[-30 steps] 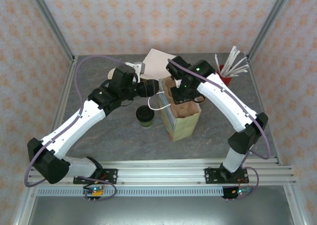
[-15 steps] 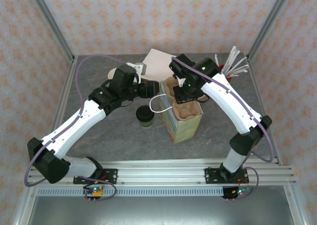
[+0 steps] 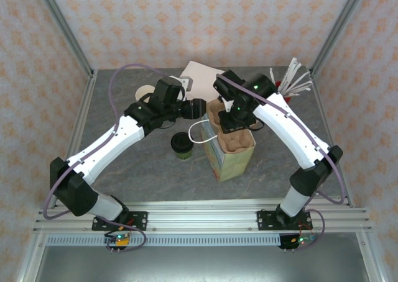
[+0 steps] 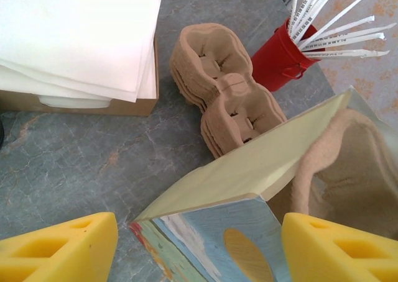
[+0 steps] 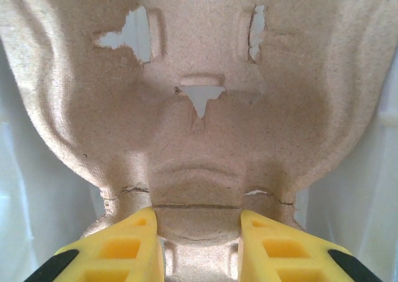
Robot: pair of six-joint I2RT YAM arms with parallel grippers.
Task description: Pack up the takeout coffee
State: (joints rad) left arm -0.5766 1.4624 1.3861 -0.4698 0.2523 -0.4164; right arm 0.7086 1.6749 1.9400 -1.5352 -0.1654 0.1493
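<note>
The paper bag [image 3: 233, 161] stood upright on the surface [image 3: 137, 170]; my right tool [image 5: 198, 218], clenched on the pulp carrier [image 3: 231, 130], had levelled it across the bag's mouth; my left tool [image 4: 199, 225] had swung closer, released, astride the rim; the takeout coffee [image 3: 181, 144] waited beside the bag, still unpacked.
</note>
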